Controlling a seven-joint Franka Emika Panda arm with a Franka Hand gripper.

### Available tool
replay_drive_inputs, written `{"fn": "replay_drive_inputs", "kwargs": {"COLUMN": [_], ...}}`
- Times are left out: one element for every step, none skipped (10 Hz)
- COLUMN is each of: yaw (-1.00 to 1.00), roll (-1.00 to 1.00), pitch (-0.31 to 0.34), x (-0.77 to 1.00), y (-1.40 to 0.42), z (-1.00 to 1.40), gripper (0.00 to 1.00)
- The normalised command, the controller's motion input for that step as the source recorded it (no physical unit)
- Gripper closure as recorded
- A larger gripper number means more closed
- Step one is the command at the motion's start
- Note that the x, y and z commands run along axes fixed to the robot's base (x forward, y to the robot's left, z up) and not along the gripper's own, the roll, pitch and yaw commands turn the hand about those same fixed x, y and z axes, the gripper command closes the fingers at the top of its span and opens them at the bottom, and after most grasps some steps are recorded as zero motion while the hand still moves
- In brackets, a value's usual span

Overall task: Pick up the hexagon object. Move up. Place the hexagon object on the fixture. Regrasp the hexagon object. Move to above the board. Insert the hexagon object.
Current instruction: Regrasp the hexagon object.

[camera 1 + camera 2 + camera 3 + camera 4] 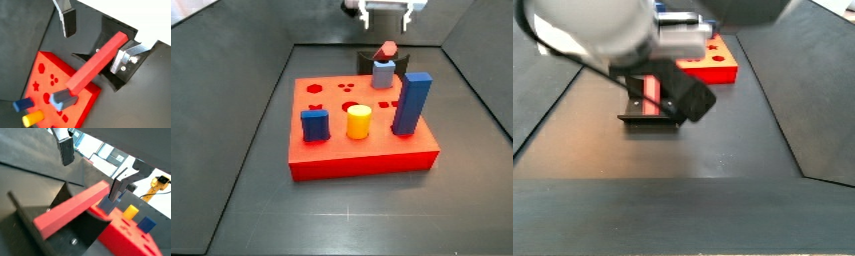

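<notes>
One red bar parked on the fixture, gripper hanging above it

The hexagon object (99,61) leans tilted in the notch of the black fixture (122,31), right behind the board (358,150) (blue, yellow and grey pegs stand on it). The gripper (99,34) sits over the bar with its fingers (67,20) spread wide, gripping nothing, one either side, clear of it.

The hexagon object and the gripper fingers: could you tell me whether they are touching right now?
Apart. In a wrist view the gripper is open, each of its fingers clear of the hexagon object, which leans on the fixture.
</notes>
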Motion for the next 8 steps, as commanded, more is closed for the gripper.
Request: {"fn": "replay_drive_inputs", "kwargs": {"yaw": [-0.03,0.02,0.02,0.02,0.01,0.01,0.01,0.01], "roll": [0.05,1.0,1.0,1.0,1.0,1.0,1.0,1.0], "pitch": [0.039,0.055,0.054,0.044,0.036,0.03,0.028,0.024], "x": [-0.03,0.01,0.02,-0.02,-0.04,-0.06,-0.06,-0.06], "y": [0.0,-1.0,-1.0,-1.0,-1.0,-1.0,-1.0,-0.95], "z": [0.3,0.88,0.84,0.81,0.77,0.69,0.6,0.41], "gripper": [0.0,0.0,0.0,0.0,0.0,0.0,0.0,0.0]}}
